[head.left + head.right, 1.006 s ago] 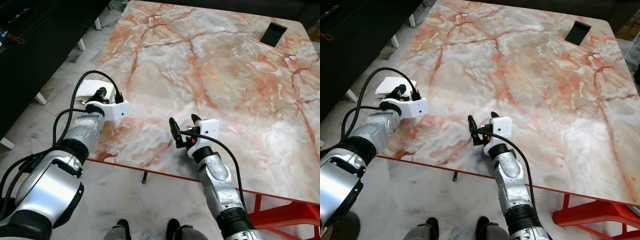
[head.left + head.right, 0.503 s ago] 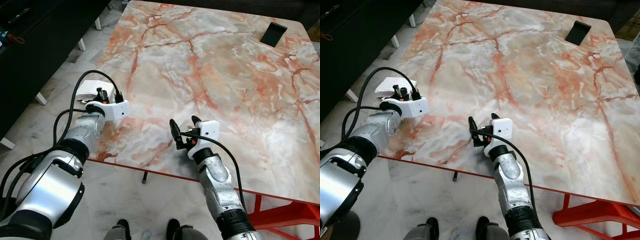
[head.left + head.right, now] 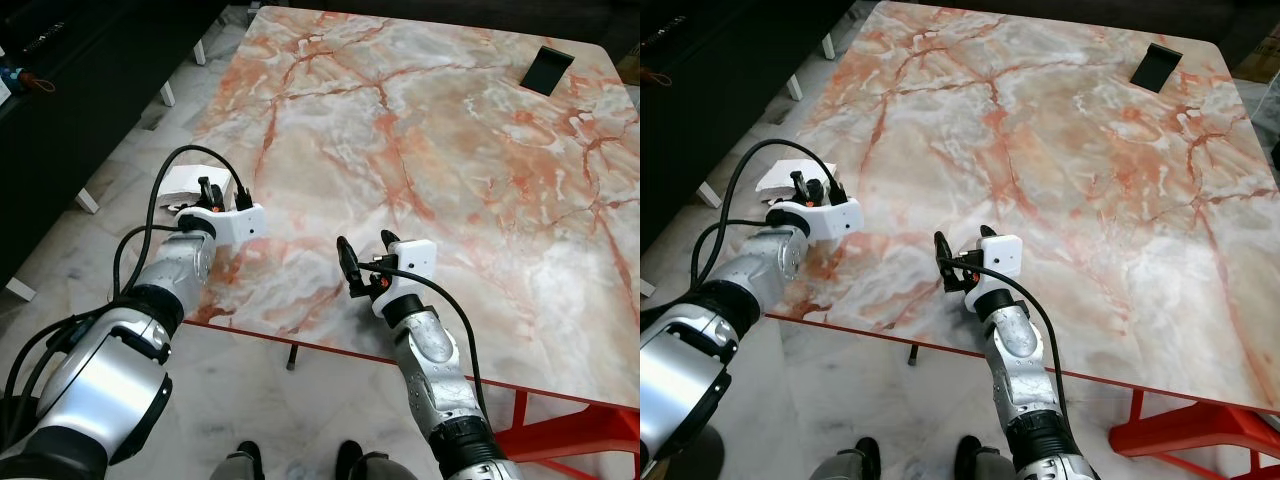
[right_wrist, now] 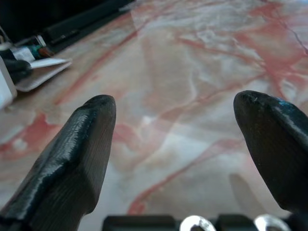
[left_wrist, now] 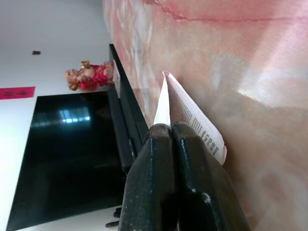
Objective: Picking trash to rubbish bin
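**Left gripper pinches printed paper at the table's left edge**

The paper [image 3: 183, 183] is a white folded sheet at the table's left edge, about 9 o'clock from the table's middle, partly overhanging the edge above the floor. In the left wrist view its long axis runs on from the fingers, away from the wrist, and it tapers to a point at the far end [image 5: 166, 77]. It lies close over the marble, one face lined with small black print; the print is too fine to read.

The left gripper [image 3: 208, 188] has its two black fingers [image 5: 159, 173] pressed together on the near end of the paper, the sheet clamped between them. The silver left arm reaches in from 7 o'clock, with black cables looping over the wrist.

The right gripper [image 3: 365, 256] hovers over the near part of the table [image 3: 450, 150], around 6 o'clock, its fingers [image 4: 82, 144] spread wide apart with nothing between them. It is well apart from the paper.

A black phone [image 3: 547, 68] lies at the far right corner, near 1 o'clock. A dark cabinet [image 3: 70, 90] stands left of the table; in the left wrist view a red-dressed figurine [image 5: 89, 76] stands on it.
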Robot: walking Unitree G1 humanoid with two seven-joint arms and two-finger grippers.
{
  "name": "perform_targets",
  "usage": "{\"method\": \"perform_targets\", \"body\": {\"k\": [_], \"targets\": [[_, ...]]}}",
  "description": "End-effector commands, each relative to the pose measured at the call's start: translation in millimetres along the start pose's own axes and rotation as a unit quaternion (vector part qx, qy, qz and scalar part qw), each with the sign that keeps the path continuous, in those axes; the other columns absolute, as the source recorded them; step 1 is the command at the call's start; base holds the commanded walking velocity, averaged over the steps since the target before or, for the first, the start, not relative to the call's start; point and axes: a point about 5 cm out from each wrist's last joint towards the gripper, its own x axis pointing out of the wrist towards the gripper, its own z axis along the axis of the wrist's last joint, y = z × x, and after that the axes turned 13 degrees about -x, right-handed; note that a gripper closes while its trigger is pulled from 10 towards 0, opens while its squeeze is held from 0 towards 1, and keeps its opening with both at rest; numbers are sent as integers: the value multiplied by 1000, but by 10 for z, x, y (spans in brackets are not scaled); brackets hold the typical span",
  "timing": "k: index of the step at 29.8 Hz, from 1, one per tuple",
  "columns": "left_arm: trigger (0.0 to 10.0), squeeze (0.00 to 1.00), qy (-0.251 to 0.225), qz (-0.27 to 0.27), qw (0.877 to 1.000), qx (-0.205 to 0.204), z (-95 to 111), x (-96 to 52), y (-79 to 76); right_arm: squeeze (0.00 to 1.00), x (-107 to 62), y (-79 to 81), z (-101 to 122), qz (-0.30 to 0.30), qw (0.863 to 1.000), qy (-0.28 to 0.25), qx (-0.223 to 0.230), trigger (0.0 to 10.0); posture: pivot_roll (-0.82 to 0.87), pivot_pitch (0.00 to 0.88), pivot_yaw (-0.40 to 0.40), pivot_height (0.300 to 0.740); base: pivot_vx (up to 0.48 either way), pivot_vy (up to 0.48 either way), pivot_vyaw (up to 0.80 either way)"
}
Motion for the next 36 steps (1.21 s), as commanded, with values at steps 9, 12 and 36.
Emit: {"method": "perform_targets", "body": {"k": [9,12,36], "targets": [[10000,0,-99,143,967,-184,107,-311,-52,0,61,-12,67,-18,999,-26,10,10000,100,102,19,740,0,0,0],[10000,0,-101,145,944,-277,122,-392,-93,0,100,-34,121,-26,999,-39,8,10000,110,75,23,740,0,0,0],[10000,0,-122,169,801,-561,271,-652,-33,0,188,-268,364,-78,993,-89,-10,10000,92,79,30,740,0,0,0]]}}
